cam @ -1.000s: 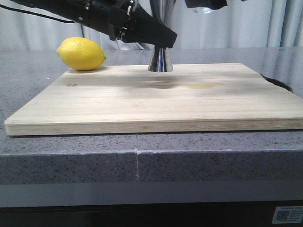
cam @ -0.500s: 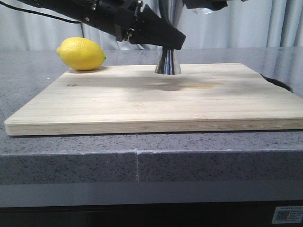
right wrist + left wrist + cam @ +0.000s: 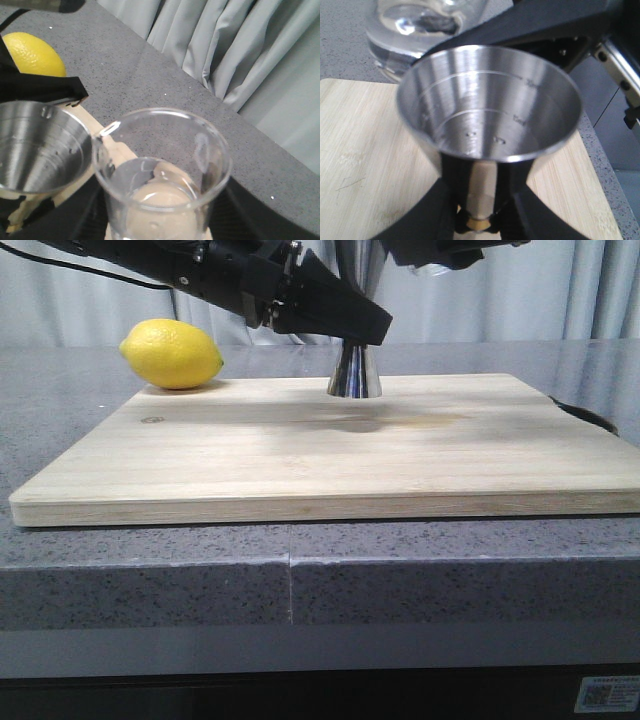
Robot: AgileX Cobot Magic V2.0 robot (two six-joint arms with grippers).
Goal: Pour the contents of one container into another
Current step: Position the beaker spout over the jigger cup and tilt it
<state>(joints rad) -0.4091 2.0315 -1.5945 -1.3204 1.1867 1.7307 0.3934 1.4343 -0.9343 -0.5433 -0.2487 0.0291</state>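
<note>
Far to the left a lemon sits on the speckled grey stone counter, waxy and pebbled, its blunt nipple end aimed toward the middle, just off the back corner of the cutting board. That board is pale bamboo with fine lengthwise grain, a flat slab with squared edges, lying on the counter. Coming in from the upper left, the left gripper reaches down at a slant, matte black, its fingers pinched on the narrow waist of the jigger, where the wrist camera shows a thin gold band between them. The jigger is polished steel, hourglass in outline, held upright above the board with its long axis vertical and its flared foot clear of the wood; its open upper cup faces straight up, brushed inside, ringed with faint measuring lines and dotted with a few droplets. Just to the right and higher, the right gripper shows only as a dark block at the top of the front view, and I cannot tell how its fingers stand. The beaker is clear thin glass, round, upright, mouth upward, close beside the jigger's rim and raised above the board, holding a little clear liquid. Grey pleated curtains hang behind.
</note>
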